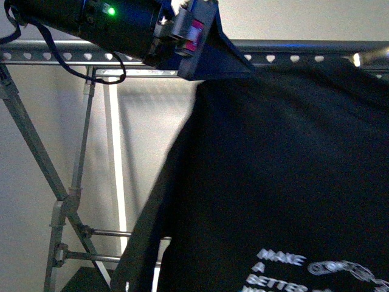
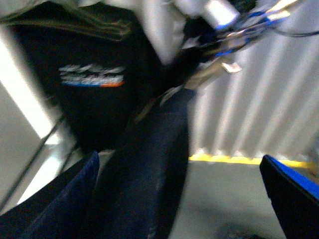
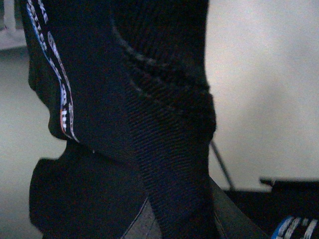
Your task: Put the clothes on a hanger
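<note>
1. Looking through the front camera, I see the clothes (image 1: 273,170), a black T-shirt, hanging in front of the hanger (image 1: 61,56) and filling the right half of the view. Its upper edge sits level with the top rail, the one pierced by heart-shaped holes.
2. White print (image 1: 285,267) reading "MAKE A BETTER" shows low on the shirt, blurred.
3. My left arm (image 1: 91,21) reaches in from the upper left with a green light on it. The left gripper (image 2: 179,159) sits up at the rail, at the shirt's upper left corner.
4. From the left wrist camera, the two dark blue fingers (image 2: 60,204) stand wide apart, so this gripper is released. A strip of dark cloth runs down between them, lying against one finger and clear of the other.
5. That view is blurred, but I can make out the blue-orange underline (image 2: 92,83) on the shirt and a yellow line (image 2: 224,159) on the floor.
6. The right wrist camera is filled with black cloth and a ribbed seam (image 3: 164,84) pressed close. The right gripper is buried under it, and I cannot tell whether it is clenched or released.
7. The hanger's slanted legs and lower crossbars (image 1: 103,233) show at the left, uncovered by the shirt.
</note>
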